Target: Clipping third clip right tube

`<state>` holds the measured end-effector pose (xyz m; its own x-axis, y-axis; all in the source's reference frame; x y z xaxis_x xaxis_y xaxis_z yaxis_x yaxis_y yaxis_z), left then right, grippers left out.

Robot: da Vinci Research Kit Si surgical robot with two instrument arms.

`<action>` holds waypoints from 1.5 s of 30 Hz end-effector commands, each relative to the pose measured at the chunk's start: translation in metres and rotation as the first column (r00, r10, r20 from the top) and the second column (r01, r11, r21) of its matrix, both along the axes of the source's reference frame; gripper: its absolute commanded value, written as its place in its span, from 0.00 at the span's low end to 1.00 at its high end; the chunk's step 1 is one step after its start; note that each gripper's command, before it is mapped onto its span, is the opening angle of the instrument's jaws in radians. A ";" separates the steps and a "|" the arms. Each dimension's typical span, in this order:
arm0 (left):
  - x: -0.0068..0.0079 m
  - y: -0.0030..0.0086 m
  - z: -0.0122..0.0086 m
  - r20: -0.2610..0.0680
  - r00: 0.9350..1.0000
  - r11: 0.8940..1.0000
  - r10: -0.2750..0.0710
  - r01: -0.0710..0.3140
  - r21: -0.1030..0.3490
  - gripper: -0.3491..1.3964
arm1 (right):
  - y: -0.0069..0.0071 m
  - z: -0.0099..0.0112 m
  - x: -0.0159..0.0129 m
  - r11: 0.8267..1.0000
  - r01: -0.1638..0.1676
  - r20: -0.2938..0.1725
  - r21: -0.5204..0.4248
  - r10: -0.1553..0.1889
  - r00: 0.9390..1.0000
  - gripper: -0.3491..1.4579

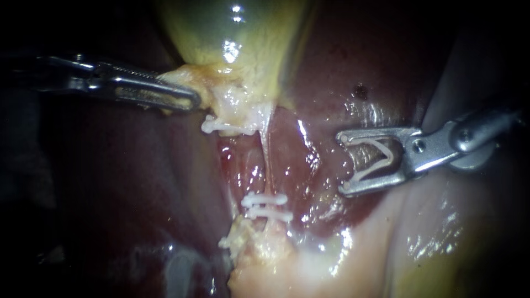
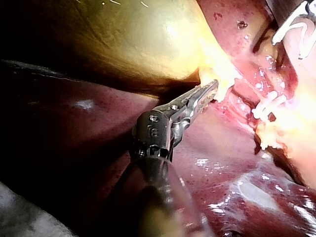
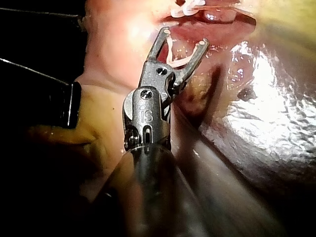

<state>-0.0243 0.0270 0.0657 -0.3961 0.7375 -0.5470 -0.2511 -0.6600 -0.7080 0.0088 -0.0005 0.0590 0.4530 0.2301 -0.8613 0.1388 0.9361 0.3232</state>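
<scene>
A yellow-green, glossy gallbladder (image 1: 237, 38) is seen at 12 o'clock in the endoscope view, with dark red-brown liver (image 1: 127, 182) spread around it. From its neck a thin, pale, stretched right tube (image 1: 267, 160) is drawn down towards 6 o'clock.

Low on this tube two white clips are set across it, one (image 1: 265, 200) just above the other (image 1: 271, 215), close together. A further white clip (image 1: 226, 128) is seen on a short pale stump at 9 o'clock of the tube's upper end. A whitish fleck at 7 o'clock of the paired clips may be another clip, but this cannot be made out.

The left instrument (image 1: 192, 102) is brought in from 9 o'clock. Its slim ridged jaws are closed together on the pale yellow tissue (image 1: 207, 83) at the gallbladder's neck, as is also seen in the left wrist view (image 2: 212, 89).

The right instrument (image 1: 342, 163) is brought in from 3 o'clock. Its jaws are spread wide and a white V-shaped clip (image 1: 392, 157) is held between them, one leg lying along each jaw, its mouth turned towards the tube. The clip is kept apart from the tube, at its 3 o'clock, with wet red tissue between them. The same loaded jaws (image 3: 184, 37) and clip (image 3: 175, 57) are shown in the right wrist view.
</scene>
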 end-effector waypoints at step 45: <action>0.0076 0.0006 -0.0099 0.005 0.999 0.999 -0.043 0.043 0.006 0.00 | 0.0001 0.0001 0.0022 1.000 -0.003 -0.001 0.012 0.003 1.000 0.47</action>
<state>-0.0167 0.0276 0.0557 -0.3613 0.7572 -0.5441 -0.2753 -0.6442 -0.7136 0.0114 -0.0003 0.0592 0.4525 0.2443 -0.8576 0.1351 0.9319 0.3367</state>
